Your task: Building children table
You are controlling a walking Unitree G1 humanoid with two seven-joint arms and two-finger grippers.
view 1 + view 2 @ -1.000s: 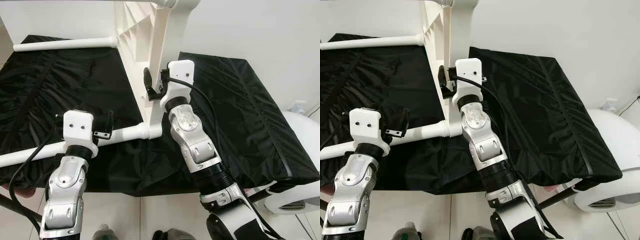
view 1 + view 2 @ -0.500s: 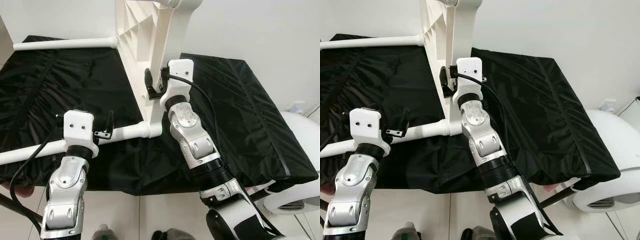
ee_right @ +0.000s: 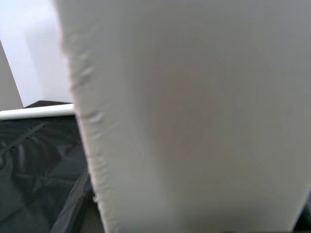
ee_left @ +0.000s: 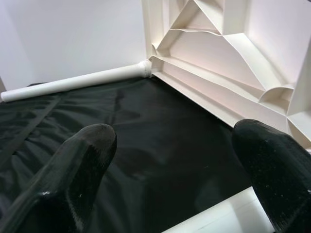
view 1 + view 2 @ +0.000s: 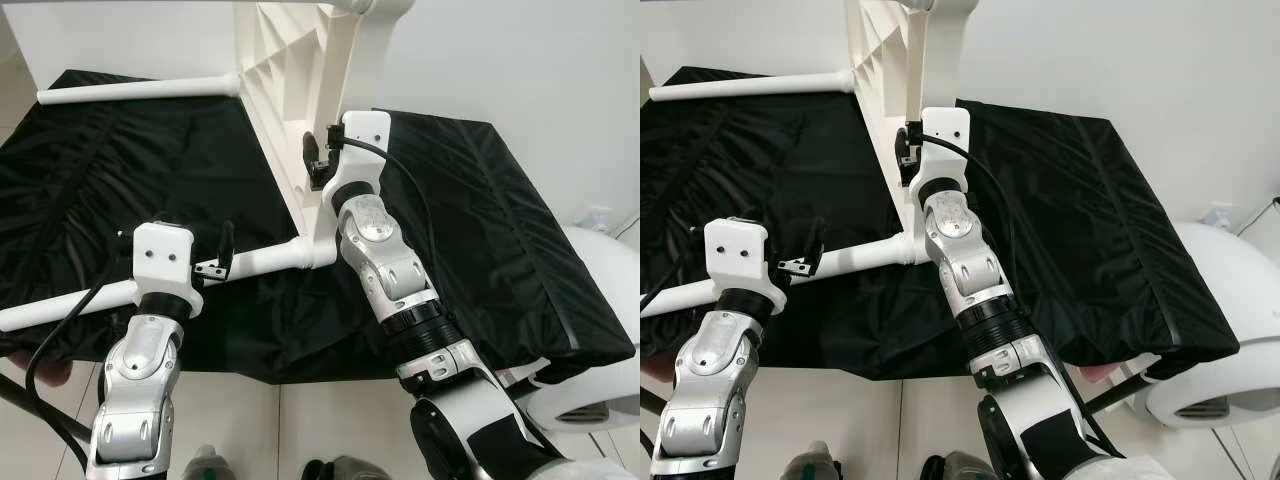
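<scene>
Black-draped desk (image 5: 480, 220): top (image 5: 300, 90) on edge, two legs fitted. Left hand (image 5: 215, 262) open around near leg (image 5: 260, 262); right hand (image 5: 312, 165) grips top, 12 o'clock.

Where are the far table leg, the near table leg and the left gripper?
far table leg (image 5: 140, 89), left eye view, mid-shaft.
near table leg (image 5: 262, 262), left eye view, shaft near its socket.
left gripper (image 4: 175, 160), left wrist view, between fingertips.
</scene>
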